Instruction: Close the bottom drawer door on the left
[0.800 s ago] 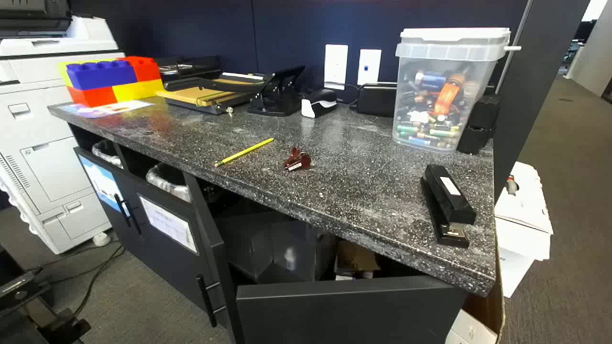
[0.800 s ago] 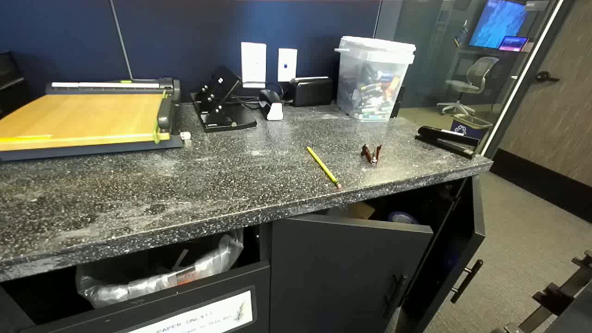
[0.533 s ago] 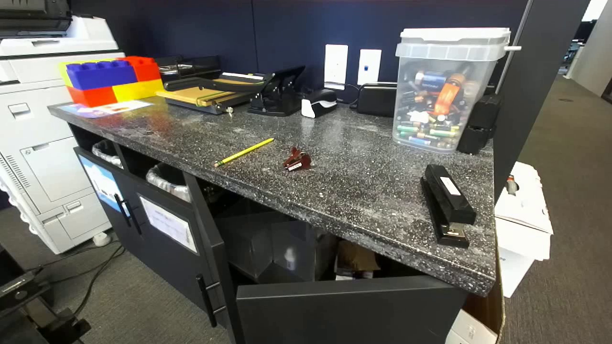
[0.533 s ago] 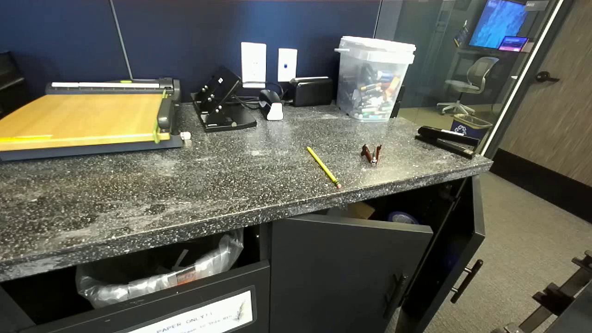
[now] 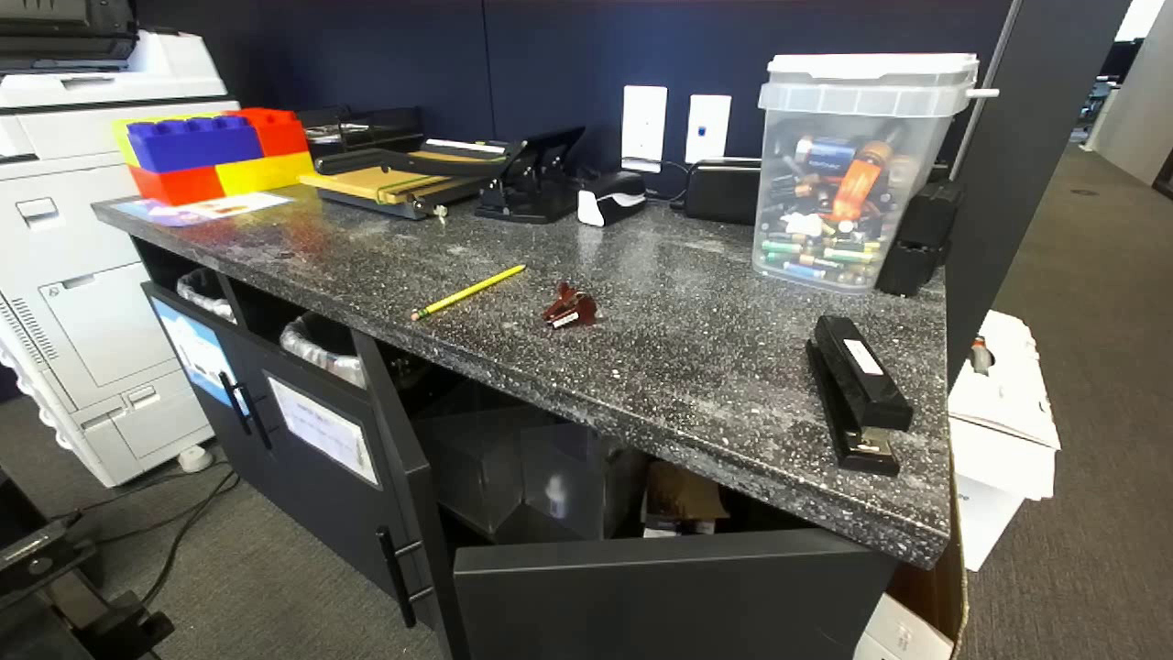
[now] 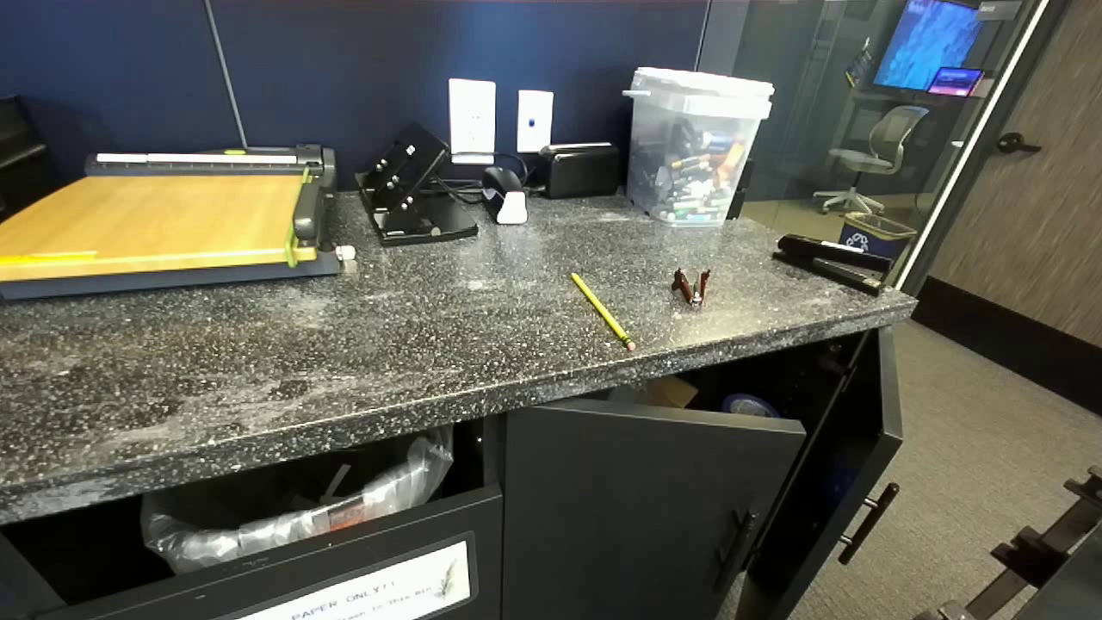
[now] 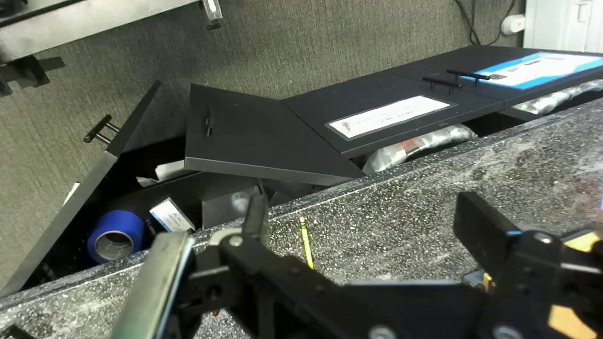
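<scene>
- In the wrist view, the bottom drawer door [image 7: 254, 132], ajar, lies at ten o'clock from the pincer [image 7: 363, 209], beyond the edge of the desk [image 7: 400, 235].
- The pincer stands wide apart, holding nothing.

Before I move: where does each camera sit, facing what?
An exterior view: out front near the stapler, angled toward the copier; no arm visible.
An exterior view: out front, facing the wall plates; no arm.
Wrist view: above the counter, looking down at the white-labelled door; fingers apart.
Both exterior views share the pencil.

Navy wall [image 6: 344, 60], grey carpet [image 5: 302, 568].
</scene>
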`<state>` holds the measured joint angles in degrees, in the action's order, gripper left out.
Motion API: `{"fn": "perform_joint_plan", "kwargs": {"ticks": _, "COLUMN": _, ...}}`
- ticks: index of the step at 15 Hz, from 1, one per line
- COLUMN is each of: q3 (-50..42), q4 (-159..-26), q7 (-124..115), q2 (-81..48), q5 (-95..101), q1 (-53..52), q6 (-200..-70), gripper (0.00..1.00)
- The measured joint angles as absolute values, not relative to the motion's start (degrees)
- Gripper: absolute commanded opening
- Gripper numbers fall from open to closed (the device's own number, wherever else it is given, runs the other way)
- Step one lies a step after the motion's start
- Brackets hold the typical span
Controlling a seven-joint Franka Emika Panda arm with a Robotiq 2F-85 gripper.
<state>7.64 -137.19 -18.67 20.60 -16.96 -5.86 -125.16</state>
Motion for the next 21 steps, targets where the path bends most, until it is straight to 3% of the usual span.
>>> {"fn": "perform_joint_plan", "kwargs": {"ticks": 11, "q3": 6.5, "q4": -137.38, "q7": -26.93, "q2": -4.91, "q5": -6.92, "q1": -4.1, "q6": -143.05, "gripper": 1.0}}
{"fn": "perform_joint_plan", "kwargs": {"ticks": 21, "q3": 2.86, "q4": -134.24, "q7": -32.01, "q2": -17.88, "q5": -1.97, "q1": -8.1, "q6": -145.45, "gripper": 1.0}}
